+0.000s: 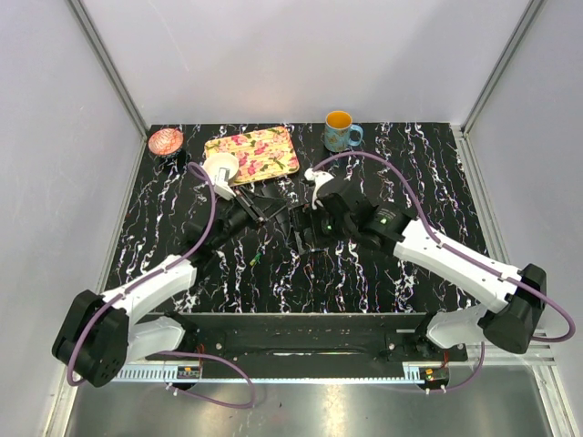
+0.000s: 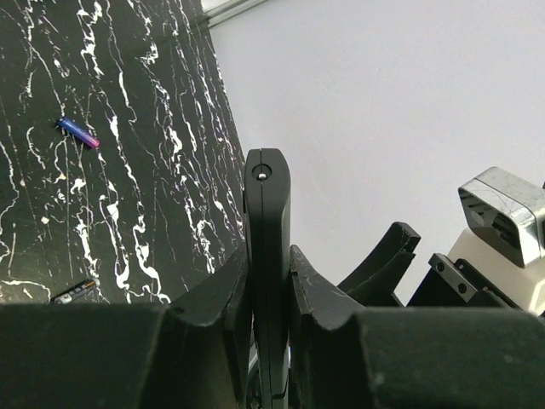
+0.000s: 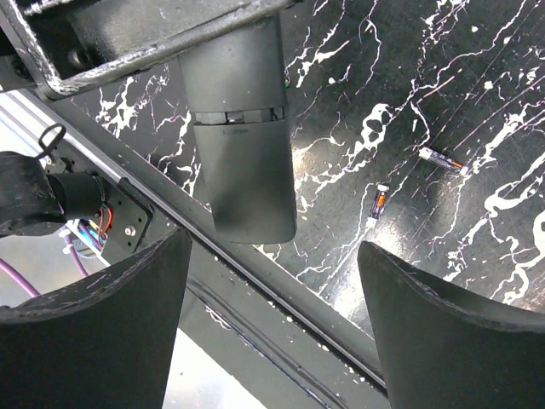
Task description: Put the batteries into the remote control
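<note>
My left gripper point(image 2: 268, 285) is shut on the remote control point(image 2: 267, 213), a slim black bar that stands edge-on between its jaws. In the right wrist view the remote control point(image 3: 243, 162) hangs down from the left gripper above the table. Just below it, my right gripper point(image 3: 272, 315) is open, with nothing between its fingers. In the top view both grippers meet mid-table, left gripper point(image 1: 258, 211) and right gripper point(image 1: 305, 226). A purple-blue battery point(image 2: 78, 133) lies on the marble top, and a second battery point(image 2: 72, 293) lies nearer. Two more batteries point(image 3: 380, 202) point(image 3: 441, 158) lie apart from the remote.
A floral tray point(image 1: 253, 152), a pink bowl point(image 1: 166, 141) and a blue mug point(image 1: 341, 132) stand along the back of the table. A white round object point(image 1: 220, 167) sits beside the tray. A black base rail point(image 3: 255, 281) runs along the near edge.
</note>
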Available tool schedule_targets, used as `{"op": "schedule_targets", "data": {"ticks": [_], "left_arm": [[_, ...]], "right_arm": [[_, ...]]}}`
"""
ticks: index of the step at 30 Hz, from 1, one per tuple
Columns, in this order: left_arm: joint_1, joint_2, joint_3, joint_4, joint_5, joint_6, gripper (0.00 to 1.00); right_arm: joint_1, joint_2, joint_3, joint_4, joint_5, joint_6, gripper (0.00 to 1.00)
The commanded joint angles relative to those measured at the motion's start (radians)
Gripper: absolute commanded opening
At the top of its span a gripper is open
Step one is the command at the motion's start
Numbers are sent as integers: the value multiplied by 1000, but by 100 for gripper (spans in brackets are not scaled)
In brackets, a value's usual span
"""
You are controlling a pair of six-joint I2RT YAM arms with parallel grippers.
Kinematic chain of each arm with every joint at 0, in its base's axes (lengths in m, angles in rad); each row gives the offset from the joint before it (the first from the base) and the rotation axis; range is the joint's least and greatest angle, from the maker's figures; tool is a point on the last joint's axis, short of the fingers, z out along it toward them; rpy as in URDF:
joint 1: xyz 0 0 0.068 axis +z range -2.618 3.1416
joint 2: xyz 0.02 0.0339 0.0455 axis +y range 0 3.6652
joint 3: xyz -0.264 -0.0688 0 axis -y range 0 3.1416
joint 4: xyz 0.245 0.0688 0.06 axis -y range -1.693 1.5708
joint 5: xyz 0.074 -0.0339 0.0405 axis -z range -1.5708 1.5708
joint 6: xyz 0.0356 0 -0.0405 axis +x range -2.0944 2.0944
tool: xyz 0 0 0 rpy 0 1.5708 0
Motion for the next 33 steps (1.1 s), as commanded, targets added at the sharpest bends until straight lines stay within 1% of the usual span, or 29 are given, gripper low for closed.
{"op": "schedule_targets", "data": {"ticks": [1,6,8,9,11,12,13,17,22,25,26,28,29,30,32,33], "left_arm": [[2,4,64,14,46,1,0],[2,13,81,-17,50,8,0],[2,15,83,-15,52,8,0],[2,15,83,-17,52,8,0],[2,15,84,-17,55,8,0],[2,17,84,-17,56,7,0],[2,17,84,-15,56,7,0],[2,20,84,-12,61,2,0],[2,24,83,-2,66,-1,0],[2,23,78,3,69,-3,0],[2,21,77,3,67,-4,0],[2,21,78,3,70,-3,0],[2,20,75,3,70,-3,0],[2,20,75,4,72,-4,0],[2,20,74,6,72,-4,0],[2,18,74,6,73,-4,0]], "right_arm": [[30,14,80,-19,74,-52,88],[41,41,107,-22,85,-72,86],[43,49,111,-25,90,-76,83],[43,57,111,-24,91,-76,79],[44,61,110,-25,94,-81,74],[43,66,110,-27,90,-82,69],[44,69,105,-24,90,-81,68],[43,71,96,-16,80,-82,66],[44,81,94,-7,68,-81,67],[44,86,96,-4,65,-79,65],[44,89,94,-2,64,-79,61],[46,97,94,-1,54,-81,56],[44,100,94,1,53,-81,51],[44,101,94,-1,51,-81,48],[44,104,93,2,53,-79,43],[46,103,91,4,53,-79,42]]}}
